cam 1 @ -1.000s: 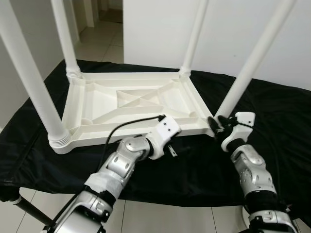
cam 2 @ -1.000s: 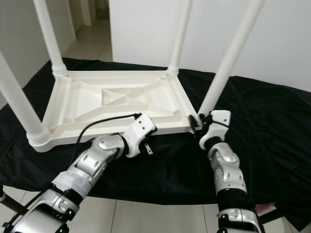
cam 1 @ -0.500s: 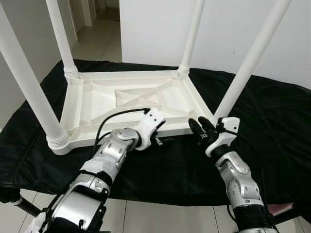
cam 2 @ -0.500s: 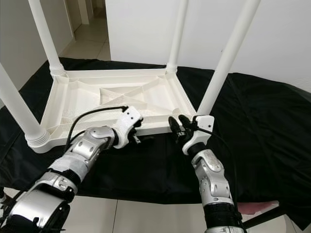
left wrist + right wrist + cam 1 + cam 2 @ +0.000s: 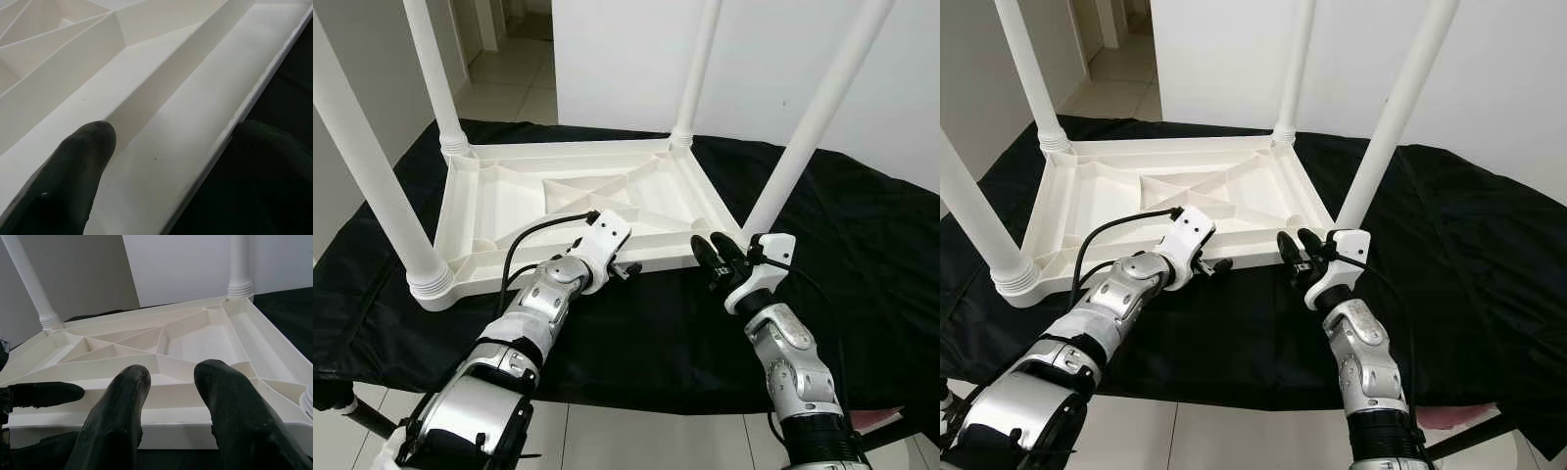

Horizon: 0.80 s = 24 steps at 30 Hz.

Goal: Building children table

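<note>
A white plastic children's table (image 5: 460, 211) lies upside down on a black cloth, its four legs pointing up. My left gripper (image 5: 625, 266) is at the middle of the near rim (image 5: 244, 107) and is open. One finger (image 5: 73, 166) rests inside the underside and the other (image 5: 266, 147) hangs outside over the cloth. My right gripper (image 5: 705, 247) is open just in front of the near rim, left of the near-right leg (image 5: 813, 127). Its two fingers (image 5: 122, 401) point at the rim without touching it.
The black cloth (image 5: 862, 255) covers a low platform with open room to the right of the table. Its front edge drops to a tiled floor (image 5: 636, 431). A white wall (image 5: 626, 59) stands behind, with a doorway at the far left.
My left gripper moved left along the near rim. My right gripper pulled left, away from the base of the near-right leg, and has held there since.
</note>
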Motion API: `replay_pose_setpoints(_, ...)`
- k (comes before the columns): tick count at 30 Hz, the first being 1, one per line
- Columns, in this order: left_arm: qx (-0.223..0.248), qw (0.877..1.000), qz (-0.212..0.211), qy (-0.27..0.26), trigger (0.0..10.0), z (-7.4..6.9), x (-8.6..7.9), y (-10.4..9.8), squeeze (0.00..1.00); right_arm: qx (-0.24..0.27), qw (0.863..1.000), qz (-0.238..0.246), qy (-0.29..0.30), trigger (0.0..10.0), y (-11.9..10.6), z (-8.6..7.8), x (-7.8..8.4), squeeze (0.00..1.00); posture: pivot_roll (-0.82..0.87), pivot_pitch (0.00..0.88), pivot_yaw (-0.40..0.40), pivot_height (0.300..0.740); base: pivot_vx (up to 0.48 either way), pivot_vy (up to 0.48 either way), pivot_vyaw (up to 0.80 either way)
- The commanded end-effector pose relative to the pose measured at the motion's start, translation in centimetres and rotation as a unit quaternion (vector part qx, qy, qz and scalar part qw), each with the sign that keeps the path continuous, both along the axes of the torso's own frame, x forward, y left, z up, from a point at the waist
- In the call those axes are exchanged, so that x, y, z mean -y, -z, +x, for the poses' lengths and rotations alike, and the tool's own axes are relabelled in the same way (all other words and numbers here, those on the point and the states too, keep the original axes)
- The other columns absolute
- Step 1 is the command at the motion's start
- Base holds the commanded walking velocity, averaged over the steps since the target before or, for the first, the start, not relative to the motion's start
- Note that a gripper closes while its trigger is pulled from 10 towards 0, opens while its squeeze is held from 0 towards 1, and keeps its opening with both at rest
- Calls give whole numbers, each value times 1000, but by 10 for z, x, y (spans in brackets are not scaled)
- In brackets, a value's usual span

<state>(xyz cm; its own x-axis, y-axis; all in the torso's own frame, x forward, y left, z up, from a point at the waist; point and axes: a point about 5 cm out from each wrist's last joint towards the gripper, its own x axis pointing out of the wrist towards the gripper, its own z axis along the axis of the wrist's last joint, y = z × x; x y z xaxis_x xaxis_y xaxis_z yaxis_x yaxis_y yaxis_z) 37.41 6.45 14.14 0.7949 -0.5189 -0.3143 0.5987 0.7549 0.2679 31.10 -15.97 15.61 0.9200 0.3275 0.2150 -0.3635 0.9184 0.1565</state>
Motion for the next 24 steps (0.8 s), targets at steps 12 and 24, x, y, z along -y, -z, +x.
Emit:
replay_pose_setpoints(12,23,998,-19,-46,10000,2,-5,2,0,-13,1000,-6,6,10000,4,-3,4,0,25,46,-32,740,0,0,0)
replay_pose_setpoints(24,-27,999,23,-29,10000,-3,-10,21,0,-14,1000,-7,6,10000,4,-2,3,0,27,44,-35,740,0,0,0)
